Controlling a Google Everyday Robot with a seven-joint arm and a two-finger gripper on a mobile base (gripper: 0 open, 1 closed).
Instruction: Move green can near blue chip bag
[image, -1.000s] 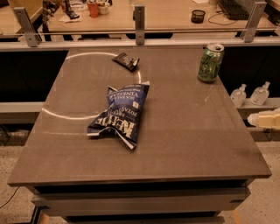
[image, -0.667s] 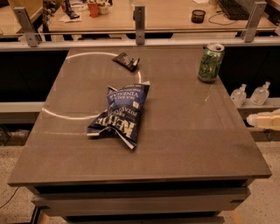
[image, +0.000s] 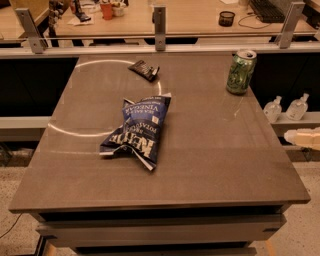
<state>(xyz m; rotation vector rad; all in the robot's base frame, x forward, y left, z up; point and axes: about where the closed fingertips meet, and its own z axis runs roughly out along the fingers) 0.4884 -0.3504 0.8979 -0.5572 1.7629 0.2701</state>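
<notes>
The green can (image: 240, 72) stands upright near the table's far right edge, with a silver top and pale swirly markings. The blue chip bag (image: 139, 130) lies crumpled flat near the middle of the table, left of centre, with white lettering facing up. The can is well apart from the bag, up and to the right of it. My gripper (image: 301, 138) shows as a pale shape at the right edge of the view, off the table's right side and below the can, touching nothing.
A small black wrapper (image: 144, 70) lies at the far middle of the brown table (image: 210, 165). A railing with metal posts (image: 159, 26) runs behind the table. Two clear bottles (image: 285, 108) stand on a ledge to the right.
</notes>
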